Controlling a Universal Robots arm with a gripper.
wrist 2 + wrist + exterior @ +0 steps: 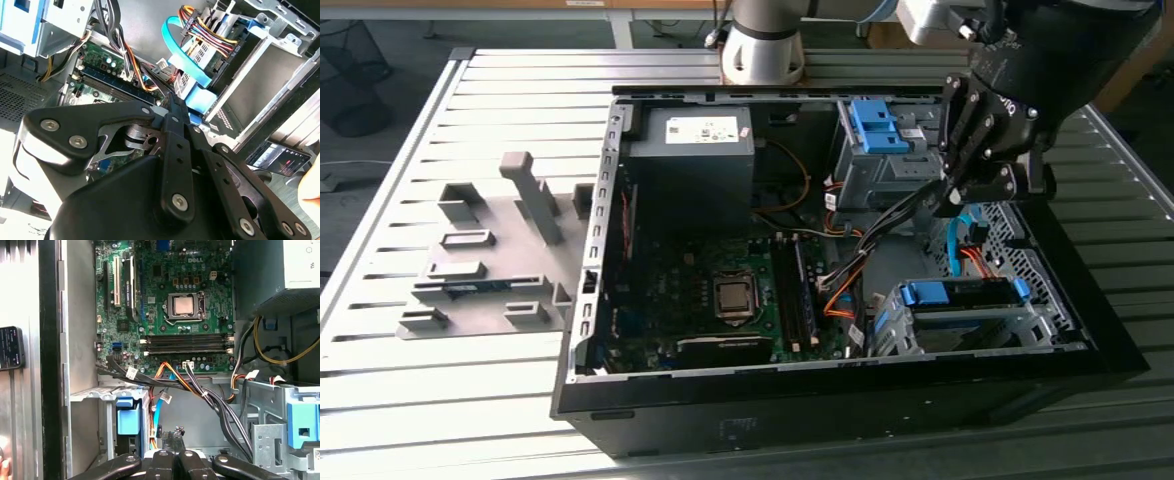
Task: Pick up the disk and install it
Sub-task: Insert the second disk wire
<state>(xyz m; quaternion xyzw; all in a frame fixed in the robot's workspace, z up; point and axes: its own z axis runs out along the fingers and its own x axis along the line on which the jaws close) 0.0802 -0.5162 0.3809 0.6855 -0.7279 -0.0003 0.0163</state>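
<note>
The disk [965, 294] lies in a grey sheet-metal drive cage [1014, 335] at the corner of the open black computer case [854, 405] nearest the camera, on the exterior view's right. Its blue plastic frame faces up and a strip of dull silver shows beneath. The cage bars cover most of the body, and the label cannot be made out.

The black linkage gripper [958, 205] hangs above the case, between that cage and a second grey cage further back that carries a bare blue plastic clip [874, 125]. It is apart from the disk. In the second wrist view its fingers [172, 112] are pressed together with nothing seen between them. Bundled black and orange cables [881, 235] run just beside it.

The green motherboard [720, 290] covers the case floor. A large dark box with a small white sticker [694, 160] stands at the back. The case rests on a grey slatted metal table [440, 390], beside a grey plastic fixture [487, 275].
</note>
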